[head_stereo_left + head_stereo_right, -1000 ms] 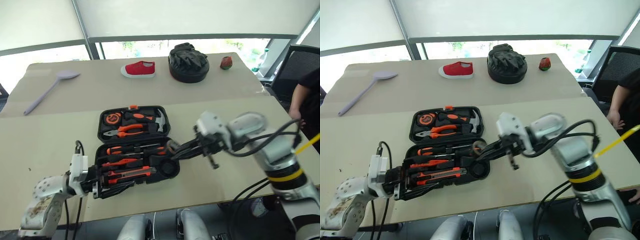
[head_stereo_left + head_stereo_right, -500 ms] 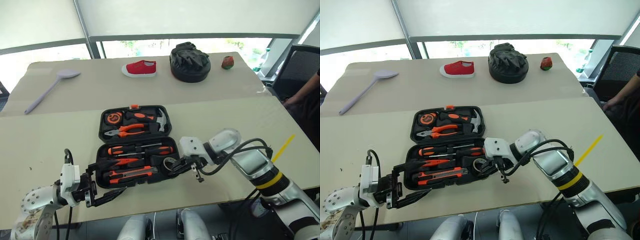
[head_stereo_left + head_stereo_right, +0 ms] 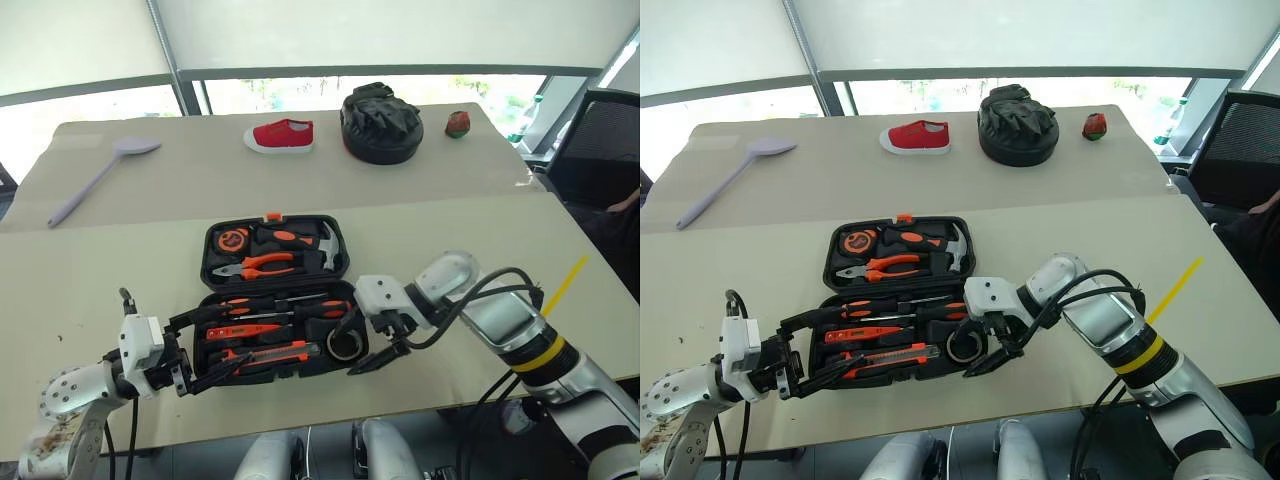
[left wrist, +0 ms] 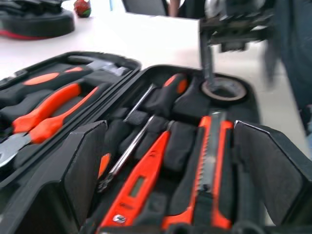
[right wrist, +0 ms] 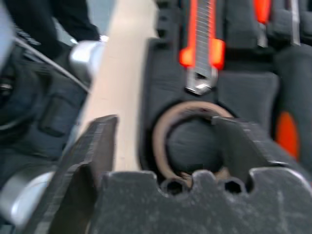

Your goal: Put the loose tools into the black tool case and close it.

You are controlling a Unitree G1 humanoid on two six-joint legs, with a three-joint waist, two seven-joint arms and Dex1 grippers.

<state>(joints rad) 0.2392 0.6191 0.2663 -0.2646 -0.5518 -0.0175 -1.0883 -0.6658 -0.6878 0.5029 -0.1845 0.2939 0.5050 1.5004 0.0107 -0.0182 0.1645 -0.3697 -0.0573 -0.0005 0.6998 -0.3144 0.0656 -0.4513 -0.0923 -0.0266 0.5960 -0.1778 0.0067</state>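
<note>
Lying open on the table (image 3: 90,290), the black tool case (image 3: 275,295) now holds the tools in its slots.
Its far half is a stiff, flat plastic lid, probably light; I would push it at the outer edge by the orange latch (image 3: 270,215) to fold it over. The right pincer (image 3: 362,345) stands wide open and empty just over the small grey tape roll (image 3: 345,345) in its round pocket. The left pincer (image 3: 205,365) is also wide open, empty, at the near corner beside the utility knife (image 3: 268,354).
</note>
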